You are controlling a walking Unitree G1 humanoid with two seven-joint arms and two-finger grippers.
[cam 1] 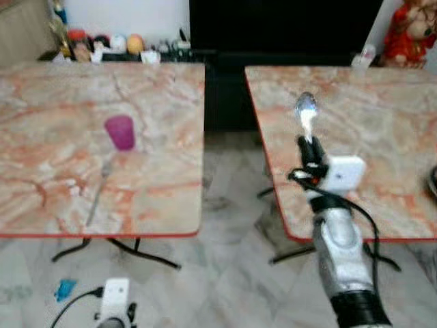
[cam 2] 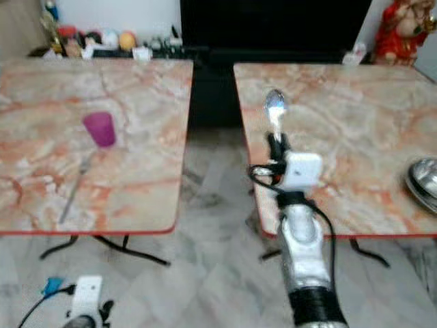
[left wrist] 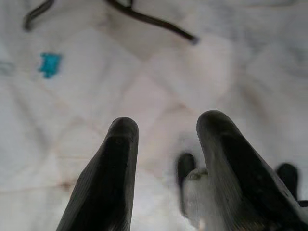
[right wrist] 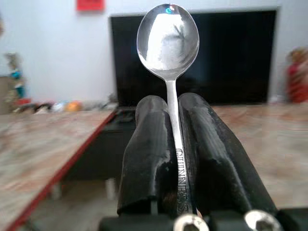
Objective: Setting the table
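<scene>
1. Right wrist view has the right tool [right wrist: 175, 144] closed tight on one spoon [right wrist: 168, 41], its handle pinched between both black fingers and its bowl standing upright above the fingertips.
2. Stamped letters run along the spoon handle; they begin "GUINNES", and the rest is hidden.
3. Two marble-patterned counters with red edges stand side by side, a gap of floor between them: the left counter [cam 1: 41, 137] and the right counter [cam 1: 382, 137].
4. The right tool holds the spoon over the near left part of the right counter.
5. One purple cup [cam 1: 120, 132] stands on the left counter, with one fork [cam 1: 100, 188] lying just in front of it.
6. One metal bowl [cam 2: 425, 183] sits near the right counter's front edge.
7. The left tool [left wrist: 166, 144] hangs low over the floor, fingers parted and holding nothing.
</scene>
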